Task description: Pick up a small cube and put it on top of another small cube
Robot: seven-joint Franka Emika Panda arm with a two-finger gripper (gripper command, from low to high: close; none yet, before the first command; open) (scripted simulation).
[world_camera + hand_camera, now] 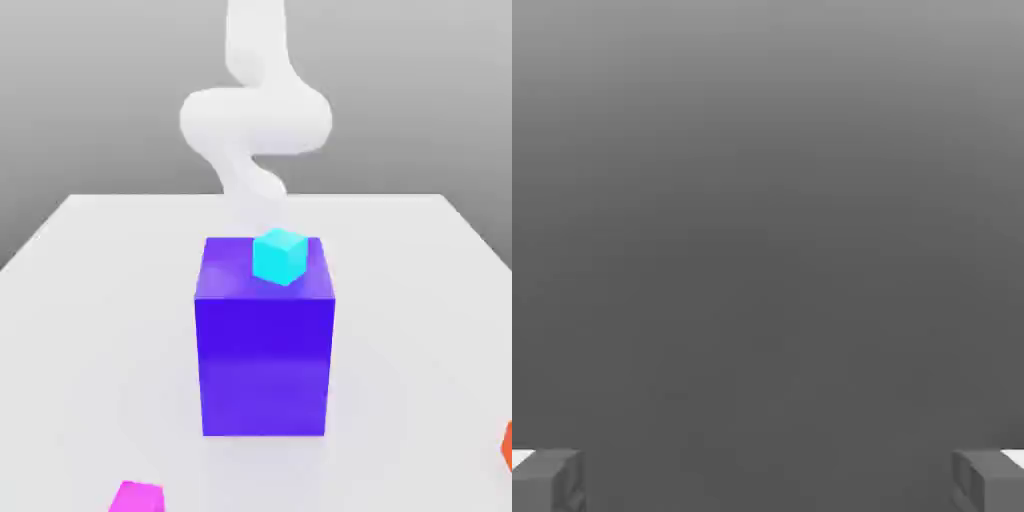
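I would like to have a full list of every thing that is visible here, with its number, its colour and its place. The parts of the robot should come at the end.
large block: one, blue-violet, standing on the table near the middle of the exterior view
small cube: one, cyan, at the block's top, toward the exterior view's right
small cube: one, magenta, cut by the bottom edge, exterior view's left
small object: one, orange-red, cut by the exterior view's right edge
table: one, white, under the block
robot arm: one, white, behind and above the block
tool: one, two grey fingers, wide apart, in the hand view
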